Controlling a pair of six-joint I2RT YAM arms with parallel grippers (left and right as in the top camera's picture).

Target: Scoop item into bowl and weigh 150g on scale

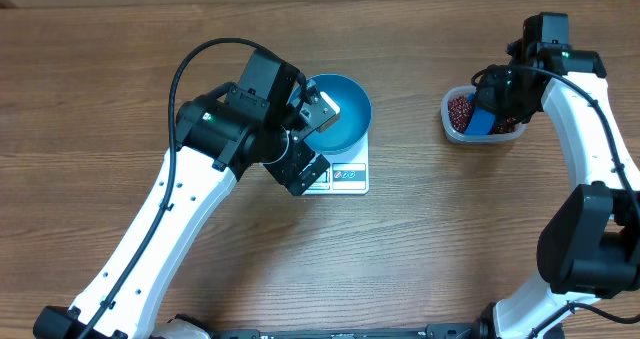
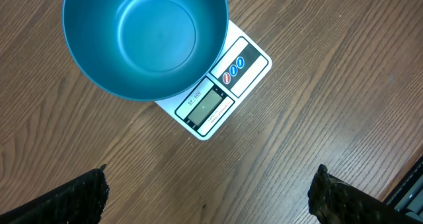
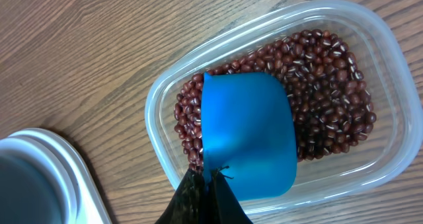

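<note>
While your left gripper [image 2: 208, 196] hangs wide and empty, the smooth round teal bowl [image 2: 145, 39] sits on the flat white scale [image 2: 250, 72]. In the clear rounded tub [image 3: 386, 52], your right gripper [image 3: 205, 194] pinches the blue plastic scoop [image 3: 248, 135] over grainy red-brown beans [image 3: 330, 98].

Robot lab workstation: white arms [image 1: 165, 219] at a wood-grain table [image 1: 400, 269].

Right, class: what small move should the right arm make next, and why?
Probably dig the scoop into the beans to load it: the right gripper is shut on it over the tub, no beans show in it, and the bowl on the scale is empty.
</note>
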